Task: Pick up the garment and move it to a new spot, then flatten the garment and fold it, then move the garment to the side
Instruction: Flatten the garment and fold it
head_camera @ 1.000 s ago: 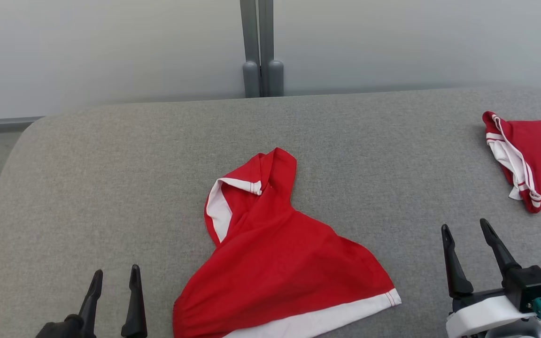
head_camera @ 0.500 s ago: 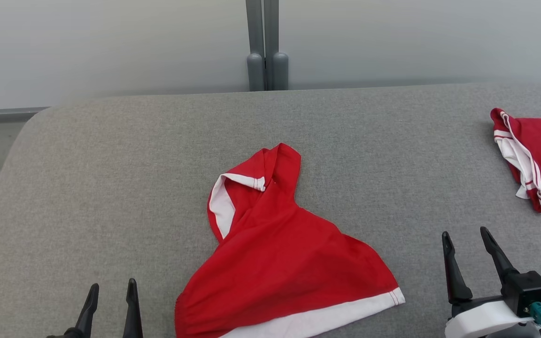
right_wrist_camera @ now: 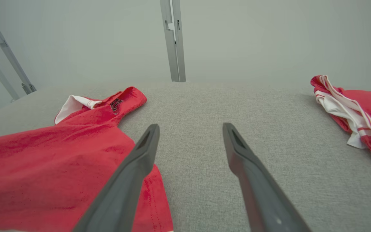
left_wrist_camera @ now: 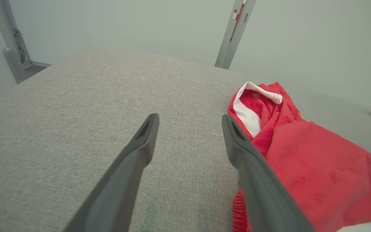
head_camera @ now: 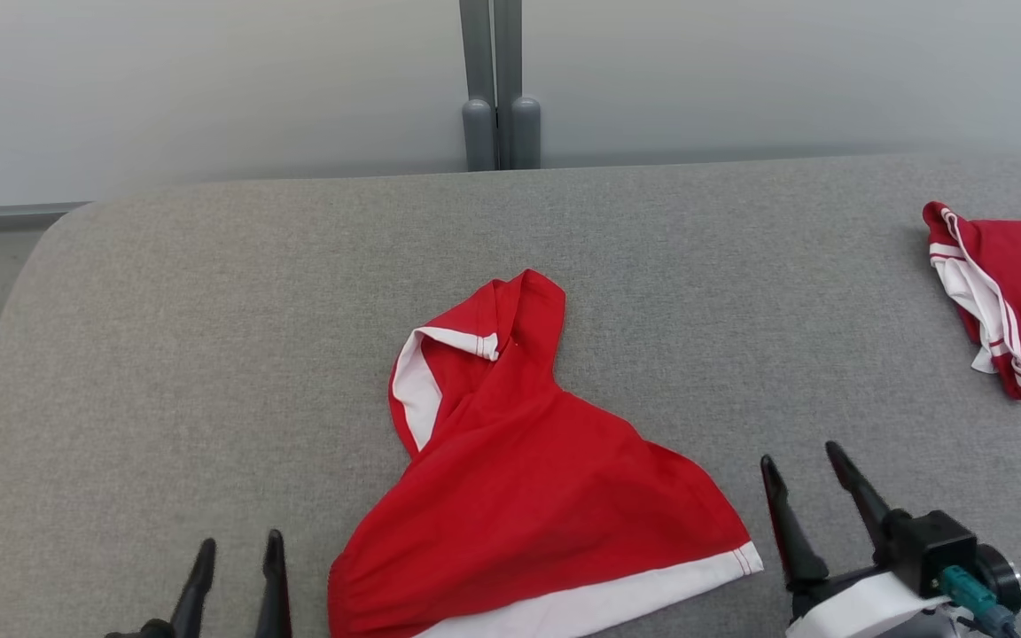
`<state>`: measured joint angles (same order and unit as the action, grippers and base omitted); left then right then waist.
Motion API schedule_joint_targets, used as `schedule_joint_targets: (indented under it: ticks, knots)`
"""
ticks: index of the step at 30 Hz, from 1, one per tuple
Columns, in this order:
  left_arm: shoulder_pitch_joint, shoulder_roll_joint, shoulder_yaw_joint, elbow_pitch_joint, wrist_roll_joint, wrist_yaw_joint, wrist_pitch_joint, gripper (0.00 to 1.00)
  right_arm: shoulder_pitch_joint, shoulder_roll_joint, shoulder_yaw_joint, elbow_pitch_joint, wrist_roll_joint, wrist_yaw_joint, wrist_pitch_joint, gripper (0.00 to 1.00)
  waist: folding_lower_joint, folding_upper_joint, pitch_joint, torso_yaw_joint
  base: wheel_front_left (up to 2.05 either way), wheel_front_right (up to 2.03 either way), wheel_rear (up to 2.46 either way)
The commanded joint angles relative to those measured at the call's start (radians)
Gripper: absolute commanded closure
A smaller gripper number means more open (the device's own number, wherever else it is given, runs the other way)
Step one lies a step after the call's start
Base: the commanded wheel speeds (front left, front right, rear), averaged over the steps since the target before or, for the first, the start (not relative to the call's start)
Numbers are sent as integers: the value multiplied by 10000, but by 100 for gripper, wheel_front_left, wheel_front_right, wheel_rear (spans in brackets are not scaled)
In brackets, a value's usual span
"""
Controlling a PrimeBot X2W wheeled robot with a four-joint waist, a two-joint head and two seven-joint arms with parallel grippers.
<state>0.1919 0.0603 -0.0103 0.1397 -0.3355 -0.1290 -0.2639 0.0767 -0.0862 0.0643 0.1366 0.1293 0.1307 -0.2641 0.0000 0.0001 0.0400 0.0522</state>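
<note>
Head view: high, looking forward and down across the grey desk (head_camera: 209, 310) to the wall (head_camera: 209, 89). Left wrist view: low and close over the desk, along the left pincer (left_wrist_camera: 190, 116); right wrist view: likewise, along the right pincer (right_wrist_camera: 190, 125). All three share the red garment (head_camera: 519, 478) and the grey post (head_camera: 493, 89).

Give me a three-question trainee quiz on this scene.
1. True or false: the right gripper is shut on the red garment.
2. Where does the second red garment lie? A: far to the right on the grey padded surface; B: on the floor; C: on top of the first garment.
3. Fill in: the red garment's near hem band is ___.
Key: 1 false, it and the left gripper both stand open beside the cloth; 2 A; 3 white.
</note>
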Motion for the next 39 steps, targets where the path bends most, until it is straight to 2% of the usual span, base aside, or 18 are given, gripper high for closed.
schedule_joint_targets:
  ticks: [1,4,8,12,16,20,25,29,30,31,32,34,39]
  knots:
    - [56,270,-205,23,-174,-25,141,0,-82,-399,477,334,329,-3,7,0,0,-1,41,10,0,0,0]
    - [280,715,-517,-233,-368,-8,1476,0,-454,-1342,1895,895,980,-3,754,0,0,-1,72,62,0,0,0]
    - [755,1049,-790,-1192,-847,13,3554,0,-742,-2204,2877,1243,1768,-5,1913,0,0,-1,173,188,0,0,0]
    - [1398,1218,-1090,-2286,-1206,155,5290,0,-794,-2622,3404,1351,2388,-3,2723,0,0,-1,256,335,0,0,0]
    - [1847,1289,-1458,-3137,-1888,87,6384,0,-593,-2932,3722,1245,2814,-5,3194,0,0,-1,354,446,0,0,0]
    - [2058,1381,-1821,-3315,-2287,46,6766,0,-596,-3130,3959,1086,3010,-5,3447,0,0,-1,443,413,0,0,0]
    - [1654,1434,-2009,-2748,-2205,20,6554,0,-689,-3257,4098,933,3123,-3,3700,0,0,-1,592,327,0,0,0]
    - [1379,1353,-2365,-2321,-2533,-14,6478,0,-778,-3352,4165,840,3247,-5,3943,1,0,-1,733,237,0,0,0]
    - [1298,1407,-2453,-2166,-2532,-21,6435,0,-789,-3383,4213,852,3268,-5,4035,22,0,-1,753,219,0,0,0]
    - [1231,1487,-2557,-2052,-2510,-10,6400,4,-792,-3399,4304,823,3333,-5,4080,50,0,-1,764,203,0,0,0]
    - [1144,1502,-2615,-1951,-2555,-15,6313,32,-794,-3401,4384,785,3416,1,4084,98,0,-1,771,190,0,0,0]
    - [939,1587,-2708,-1712,-2597,-23,6115,100,-822,-3472,4515,710,3652,1,4185,100,0,-1,756,155,0,0,0]
    - [810,1827,-2692,-1885,-2880,-24,5796,100,-815,-3682,4044,-121,4429,0,4014,100,0,-1,700,9,0,0,0]
